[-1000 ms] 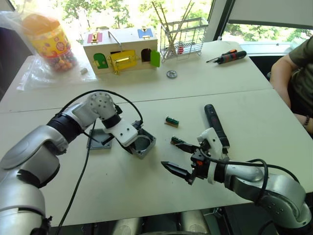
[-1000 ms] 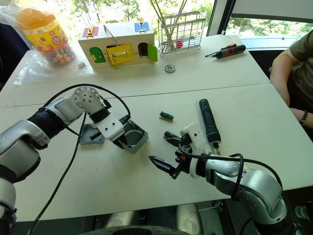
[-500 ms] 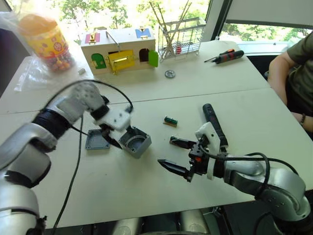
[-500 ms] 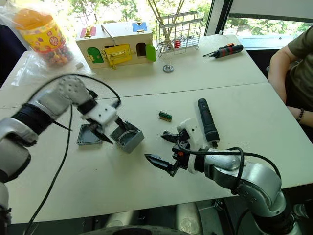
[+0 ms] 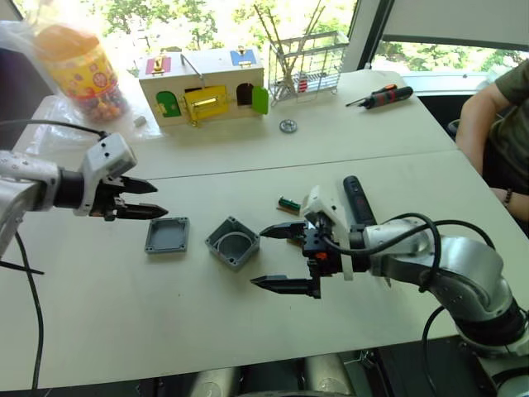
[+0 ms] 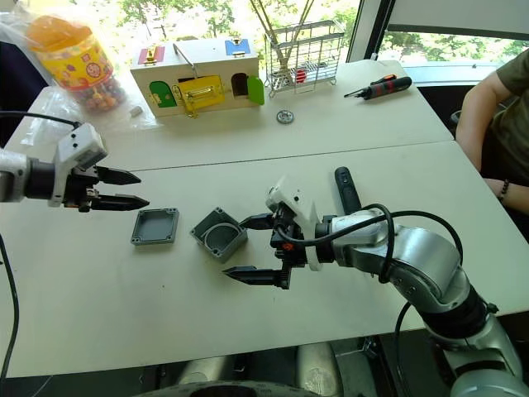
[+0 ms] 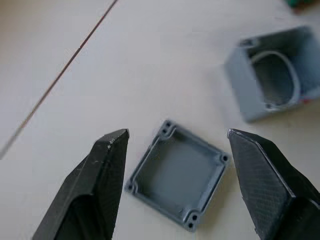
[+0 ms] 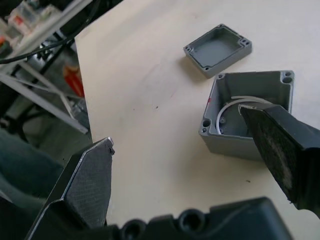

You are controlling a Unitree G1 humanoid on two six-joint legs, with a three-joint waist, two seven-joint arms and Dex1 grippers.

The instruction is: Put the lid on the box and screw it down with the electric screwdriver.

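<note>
Grey square plastic box (image 5: 233, 242), deep-walled, open side up, on the pale table (image 5: 124, 306), turned so one corner points toward the robot; white curved piece inside, screw holes at the corners. Just to the box's left, apart from it, the lid (image 5: 167, 235): shallow grey square with low rim and corner holes, lying hollow side up, flat on the table. Right of the box, beyond the right arm, the electric screwdriver (image 5: 357, 198): slim black cylinder lying flat, long axis running away from the robot, its near end hidden behind the arm. Between box and screwdriver, slightly farther back, a small green part (image 5: 289, 203).

Right gripper (image 5: 283, 258) just right of the box, black pointed fingers spread wide, one above the other, holding nothing; in the right wrist view, one fingertip (image 8: 280, 150) overlapping the box's edge. Left gripper (image 5: 139, 199) left of the lid and raised off the table, fingers parted, empty, tips pointing toward the lid.

Farther back from the box: white wooden toy house (image 5: 204, 83) with coloured doors, wire rack (image 5: 307, 64), small metal disc (image 5: 288, 126), orange-and-black hand screwdriver (image 5: 382, 96), jar of coloured balls (image 5: 78, 70) in clear plastic. A person's arm (image 5: 488, 124) at the table's right edge.
</note>
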